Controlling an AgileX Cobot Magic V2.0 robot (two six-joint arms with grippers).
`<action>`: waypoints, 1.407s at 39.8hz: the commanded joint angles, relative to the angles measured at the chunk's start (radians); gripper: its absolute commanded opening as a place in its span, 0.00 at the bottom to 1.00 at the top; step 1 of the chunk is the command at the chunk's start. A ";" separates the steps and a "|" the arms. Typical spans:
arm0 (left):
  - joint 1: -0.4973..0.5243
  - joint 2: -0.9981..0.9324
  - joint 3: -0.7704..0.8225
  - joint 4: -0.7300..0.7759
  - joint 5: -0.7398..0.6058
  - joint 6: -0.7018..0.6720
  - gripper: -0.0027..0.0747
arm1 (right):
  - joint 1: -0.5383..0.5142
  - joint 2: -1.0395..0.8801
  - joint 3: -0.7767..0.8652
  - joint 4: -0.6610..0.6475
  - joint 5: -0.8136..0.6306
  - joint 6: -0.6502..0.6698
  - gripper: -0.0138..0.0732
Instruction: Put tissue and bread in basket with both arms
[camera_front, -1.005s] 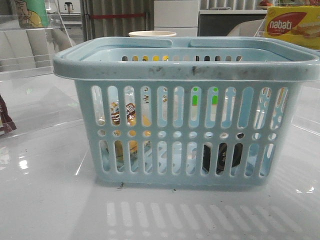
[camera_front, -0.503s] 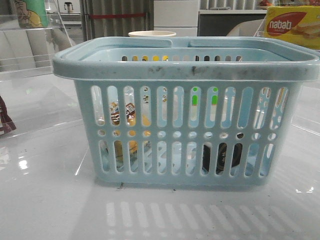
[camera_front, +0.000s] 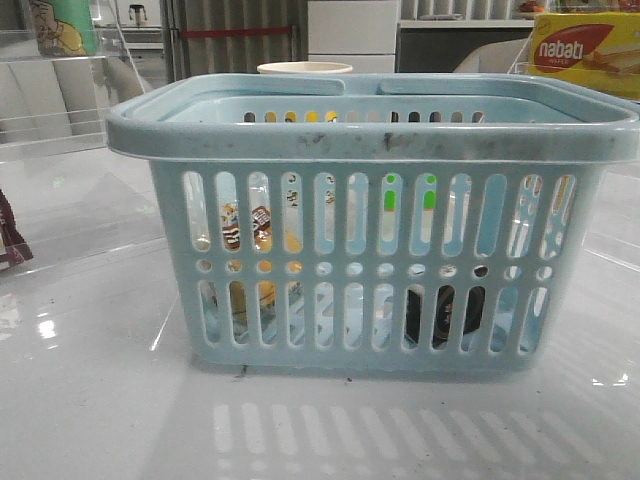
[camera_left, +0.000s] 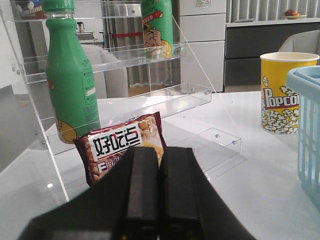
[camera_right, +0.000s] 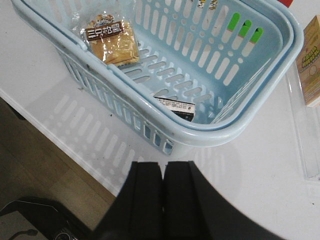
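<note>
Basket: the light blue basket (camera_front: 370, 225) is set on the white table (camera_front: 100, 400), seen side-on in the front view and from above in the right wrist view (camera_right: 200, 65).
Bread: the bread (camera_right: 112, 42) is lain on the basket floor near one end wall, label up — through the slots of the front view it is glimpsed at the basket's left part (camera_front: 262, 232).
Tissue: the tissue (camera_right: 175, 107) is tucked low against the basket's long near wall (only a dark slab with a pale printed strip is seen); in the front view it is shown as a dark shape behind the lower right slots (camera_front: 443, 312).
Left gripper: the left gripper (camera_left: 159, 195) is pressed fully together with nothing between the fingers, held over the table beside the basket.
Right gripper: the right gripper (camera_right: 163, 200) is likewise clenched on nothing, held above the table edge, outside the basket.
Nearby: a red-brown snack packet (camera_left: 122, 145), a green bottle (camera_left: 70, 85) on a clear shelf rack (camera_left: 150, 95) and a popcorn cup (camera_left: 282, 92) — all are kept apart from the basket.
</note>
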 joint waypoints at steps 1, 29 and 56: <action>-0.007 -0.020 0.000 -0.006 -0.087 -0.001 0.15 | -0.002 0.002 -0.025 -0.011 -0.064 -0.004 0.22; -0.007 -0.018 0.000 -0.006 -0.087 -0.001 0.15 | 0.000 -0.008 -0.015 -0.011 -0.076 -0.004 0.22; -0.007 -0.018 0.000 -0.006 -0.087 -0.001 0.15 | -0.501 -0.602 0.733 -0.023 -0.717 -0.004 0.22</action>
